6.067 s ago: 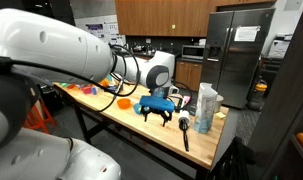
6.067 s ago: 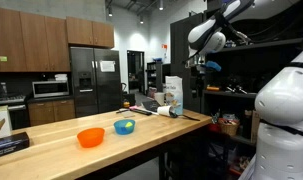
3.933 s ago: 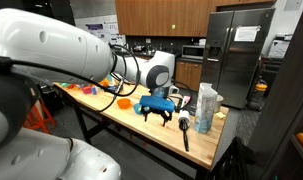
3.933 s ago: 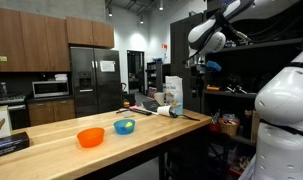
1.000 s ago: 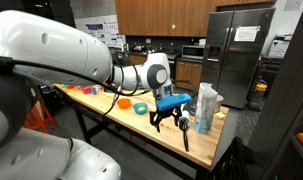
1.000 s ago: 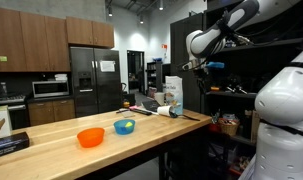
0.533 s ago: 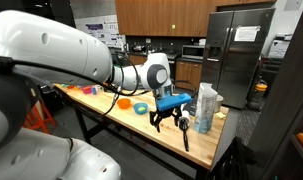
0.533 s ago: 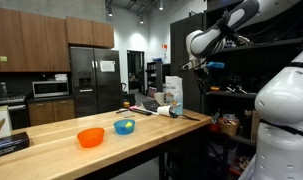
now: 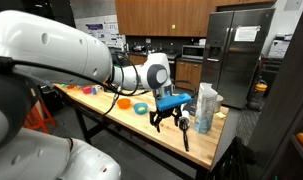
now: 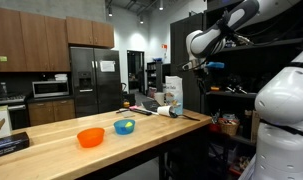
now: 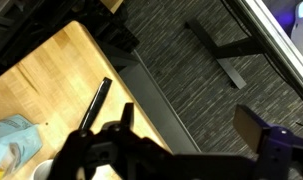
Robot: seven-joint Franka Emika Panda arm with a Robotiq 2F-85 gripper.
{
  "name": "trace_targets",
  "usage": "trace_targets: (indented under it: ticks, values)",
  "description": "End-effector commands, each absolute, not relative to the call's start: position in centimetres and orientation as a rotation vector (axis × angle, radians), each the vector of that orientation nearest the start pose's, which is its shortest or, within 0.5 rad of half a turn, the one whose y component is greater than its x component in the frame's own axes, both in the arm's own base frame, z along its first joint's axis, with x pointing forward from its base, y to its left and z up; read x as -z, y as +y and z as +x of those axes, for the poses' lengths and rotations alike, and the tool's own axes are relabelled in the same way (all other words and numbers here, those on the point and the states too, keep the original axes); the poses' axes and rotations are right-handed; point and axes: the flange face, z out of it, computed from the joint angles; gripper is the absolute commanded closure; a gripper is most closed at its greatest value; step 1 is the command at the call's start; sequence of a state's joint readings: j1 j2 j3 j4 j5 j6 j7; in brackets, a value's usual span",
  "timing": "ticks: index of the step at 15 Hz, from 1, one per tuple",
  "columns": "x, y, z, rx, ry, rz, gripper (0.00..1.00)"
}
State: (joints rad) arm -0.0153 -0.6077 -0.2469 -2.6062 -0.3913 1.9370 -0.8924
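Since about six seconds back the arm has carried the gripper (image 9: 169, 122) away from the blue bowl (image 9: 140, 108) toward the end of the table (image 9: 109, 117). Over the last second nothing has shifted at all.

From my station, the jaws stand spread as wide as they go and hold nothing. In the wrist view the two fingers (image 11: 122, 124) enter from the bottom edge with only bare carpet (image 11: 191, 70) and the table edge between them.

The black utensil (image 9: 185, 136) lies flat on the wood, untouched, at roughly 5 o'clock of the gripper in an exterior view. The gripper hangs above the tabletop, clear of it. In the wrist view the same utensil (image 11: 94, 104) sits at about 10 o'clock of the jaws, slanting from lower left to upper right, just inside the table edge and outside the gap between the fingers.

A white-and-blue bag (image 9: 205, 107) stands upright at 3 o'clock of the gripper, near it but apart. The wrist view catches a pale blue bit of something at 9 o'clock, too cropped to identify. The blue bowl is at 9 o'clock of the gripper, and an orange bowl (image 9: 122, 102) lies just beyond it. Both are well apart from the utensil.
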Motion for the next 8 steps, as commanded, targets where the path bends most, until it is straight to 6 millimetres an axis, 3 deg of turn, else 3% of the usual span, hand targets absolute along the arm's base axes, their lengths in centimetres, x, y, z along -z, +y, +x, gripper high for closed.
trace_targets:
  ticks: [1, 4, 8]
  values:
    - [-43.84, -11.75, 33.86, -0.281, -1.326, -3.002, 0.0]
    - [-43.91, -11.65, 33.88, -0.243, -1.363, -2.994, 0.0]
    - [-43.67, -12.03, 33.73, -0.266, -1.724, -2.873, 0.0]
